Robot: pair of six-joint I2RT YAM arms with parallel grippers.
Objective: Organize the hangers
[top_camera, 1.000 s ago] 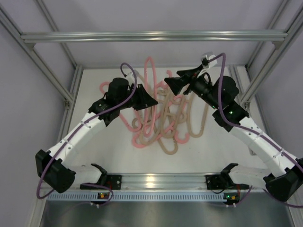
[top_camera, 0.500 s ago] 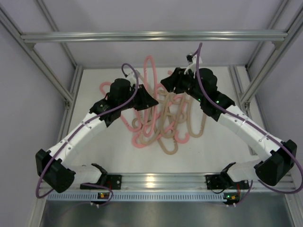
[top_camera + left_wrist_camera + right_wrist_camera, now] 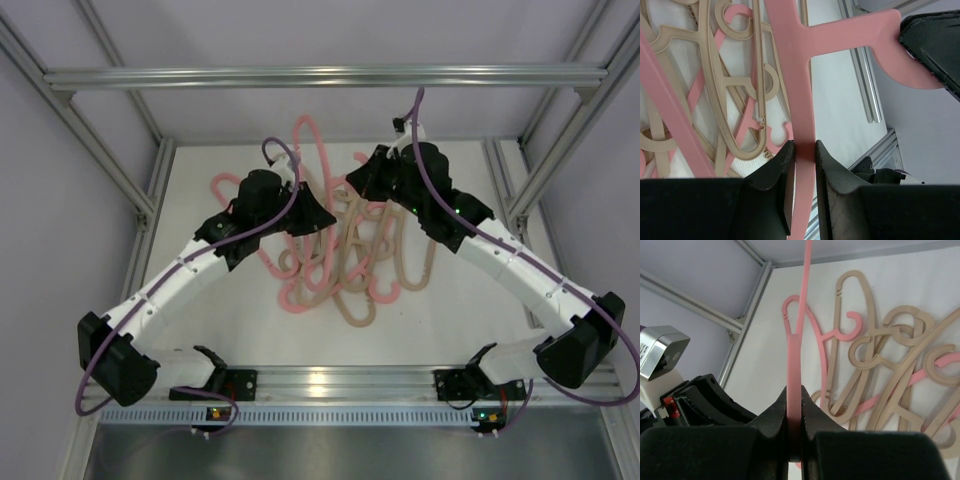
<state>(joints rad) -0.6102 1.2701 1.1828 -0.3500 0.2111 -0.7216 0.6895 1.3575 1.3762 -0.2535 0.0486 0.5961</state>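
One pink hanger point(image 3: 302, 119) is lifted above the pile, and both grippers hold it. My left gripper point(image 3: 318, 218) is shut on its straight bar point(image 3: 804, 125). My right gripper point(image 3: 360, 182) is shut on the same hanger, which shows edge-on between its fingers point(image 3: 795, 390). In the left wrist view the hanger's curved arm point(image 3: 860, 32) runs right to the black right gripper point(image 3: 935, 47). Several beige hangers point(image 3: 352, 255) and pink hangers point(image 3: 292, 300) lie tangled on the white table point(image 3: 470, 310) beneath both grippers.
A silver metal bar point(image 3: 320, 76) spans the frame high at the back. Aluminium posts point(image 3: 120, 180) flank the table on both sides. Another pink hanger point(image 3: 225, 185) lies left of the pile. The left arm's camera housing point(image 3: 662, 357) sits close to my right gripper.
My right gripper swung in toward the centre and closed on the lifted pink hanger. The left gripper kept its grip; the hanger's loop shifted slightly left.
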